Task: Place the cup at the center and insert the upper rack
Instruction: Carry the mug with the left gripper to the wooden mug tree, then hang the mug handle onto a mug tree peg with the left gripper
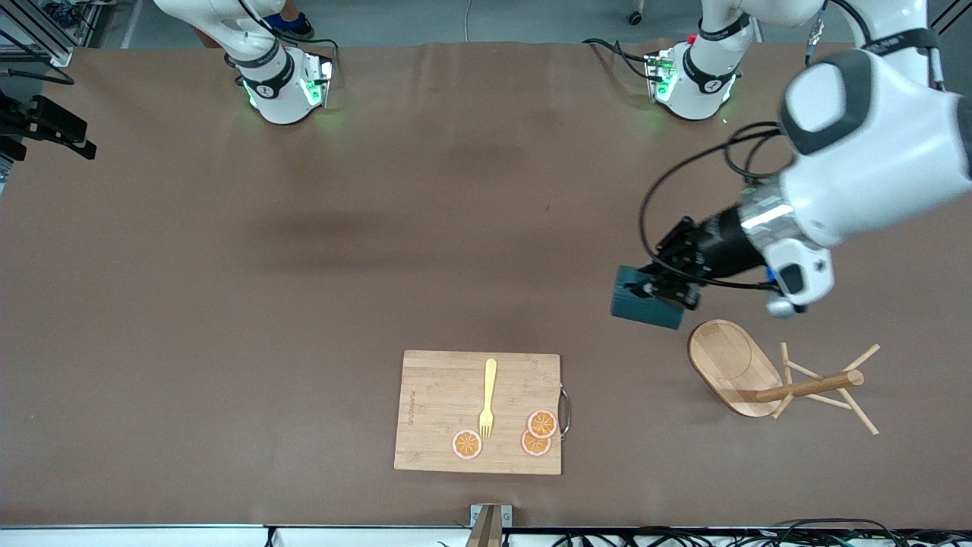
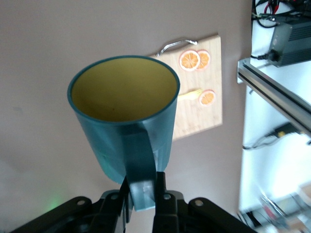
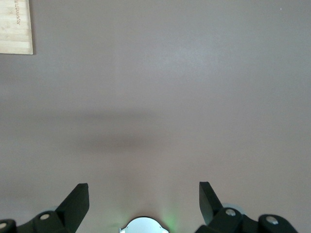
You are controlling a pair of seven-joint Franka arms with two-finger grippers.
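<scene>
The dark teal cup (image 1: 642,304) hangs in the air over the table toward the left arm's end, high up and to the left of the rack's base in the front view. My left gripper (image 1: 662,289) is shut on its handle. In the left wrist view the cup (image 2: 124,111) shows its mustard-yellow inside, with the gripper (image 2: 143,194) clamped on the handle. The upper rack (image 1: 809,386), a light wooden mug tree, stands upright with its oval base (image 1: 730,363) flat on the table. My right gripper (image 3: 142,187) is open and empty over bare table near its base.
A rectangular wooden cutting board (image 1: 440,414) lies near the front edge at mid-table, carrying a yellow fork (image 1: 488,395) and three orange slices (image 1: 541,424). The board also shows in the left wrist view (image 2: 209,111) and the right wrist view (image 3: 14,26).
</scene>
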